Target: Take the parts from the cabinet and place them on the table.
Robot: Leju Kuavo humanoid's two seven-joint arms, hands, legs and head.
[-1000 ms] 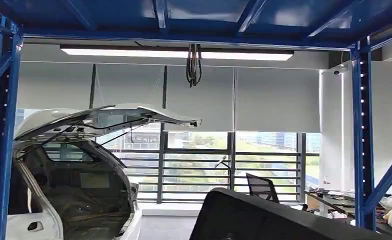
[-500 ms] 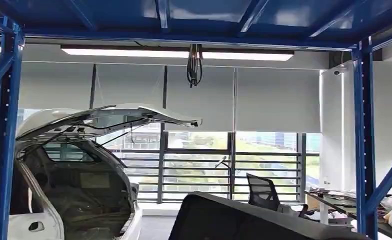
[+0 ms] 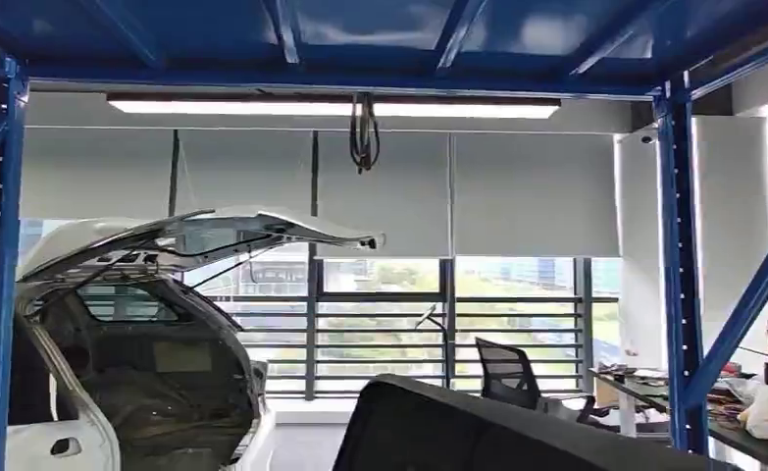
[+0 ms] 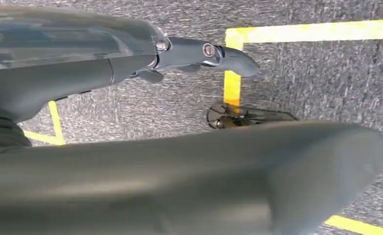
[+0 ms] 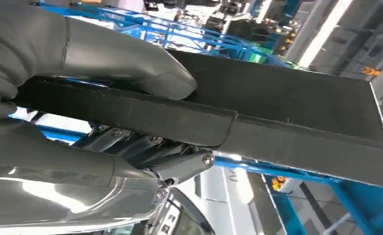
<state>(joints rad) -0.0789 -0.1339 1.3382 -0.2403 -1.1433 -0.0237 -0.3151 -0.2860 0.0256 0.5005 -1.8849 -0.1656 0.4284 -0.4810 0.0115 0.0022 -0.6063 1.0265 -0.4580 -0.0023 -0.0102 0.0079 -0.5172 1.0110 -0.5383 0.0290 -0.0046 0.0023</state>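
Beside the white car body (image 3: 115, 324), our right hand (image 5: 81, 117) clamps the flat black felt panel (image 5: 287, 112) for carrying; left hand (image 4: 130, 63) hangs, fingers apart.

A black panel (image 3: 478, 437) with a felt-like matt face sits low in the head view. The rack frame (image 3: 679, 265) is bright blue, the car body (image 3: 85, 294) white with a dark grey interior. The blinds (image 3: 537, 196) are pale grey. The floor (image 4: 302, 73) is speckled grey carpet with yellow tape lines (image 4: 306, 32). The right hand (image 5: 57, 98) is grey with a glossy silver cover.
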